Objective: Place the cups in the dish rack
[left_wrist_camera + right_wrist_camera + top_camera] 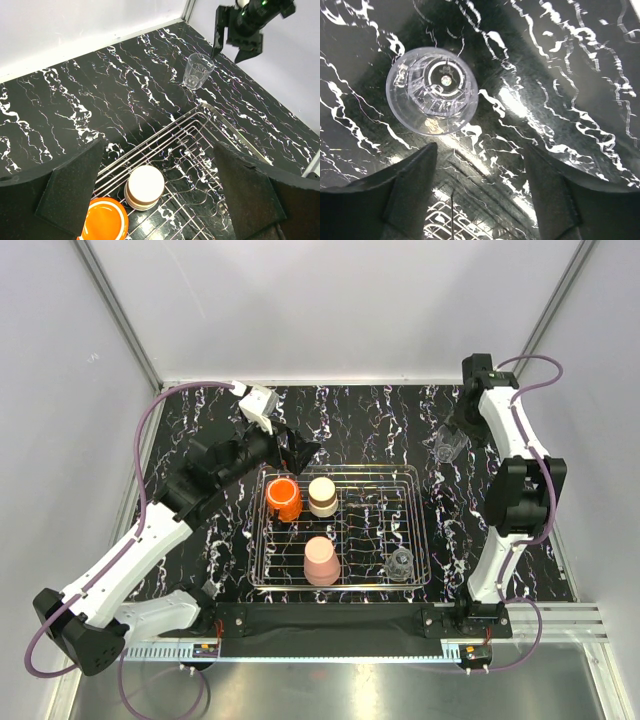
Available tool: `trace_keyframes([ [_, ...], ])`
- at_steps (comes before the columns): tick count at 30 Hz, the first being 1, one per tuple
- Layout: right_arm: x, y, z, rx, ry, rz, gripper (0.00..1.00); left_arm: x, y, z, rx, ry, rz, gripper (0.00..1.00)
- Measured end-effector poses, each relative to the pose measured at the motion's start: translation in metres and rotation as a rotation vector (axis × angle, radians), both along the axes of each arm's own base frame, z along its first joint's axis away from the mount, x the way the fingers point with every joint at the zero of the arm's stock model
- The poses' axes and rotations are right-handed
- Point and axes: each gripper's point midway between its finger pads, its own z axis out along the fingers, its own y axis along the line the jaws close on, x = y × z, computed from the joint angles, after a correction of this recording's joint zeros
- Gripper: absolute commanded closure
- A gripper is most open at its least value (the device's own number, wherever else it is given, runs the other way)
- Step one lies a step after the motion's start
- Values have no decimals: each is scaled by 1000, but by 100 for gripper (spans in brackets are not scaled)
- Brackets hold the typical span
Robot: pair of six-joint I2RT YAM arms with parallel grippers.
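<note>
Standing glass (pixel 432 91) below right end effector (pixel 479 150)

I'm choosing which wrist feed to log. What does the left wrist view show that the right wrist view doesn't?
Only left wrist: the orange plastic cup and the cream cup with a brown band inside the silver wire dish rack. Only right wrist: a straight-down look into the clear glass tumbler. Both: that glass standing upright on the black marbled table, outside the rack.

Left wrist view: orange cup (pixel 106 221) was cut by the bottom edge; dish rack (pixel 225 122) ran out of frame (near half unseen). Top view: right gripper (pixel 460 430) jaw gap was indiscernible.
</note>
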Motion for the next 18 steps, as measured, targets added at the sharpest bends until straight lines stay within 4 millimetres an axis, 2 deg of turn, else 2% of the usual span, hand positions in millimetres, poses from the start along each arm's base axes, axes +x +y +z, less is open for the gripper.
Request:
trace_keyframes([
  [5,5,4,-14,32,-11,7,36,0,0,0,0,0,0,1],
  [11,9,-7,-26,41,-33,-21,44,0,0,0,-1,1,-3,1],
  [16,10,-12,-45,60,-13,-35,48,-1,-1,0,-4,4,-6,1],
  [18,12,-13,-52,66,-6,-37,54,-1,-1,0,-4,4,-6,1],
])
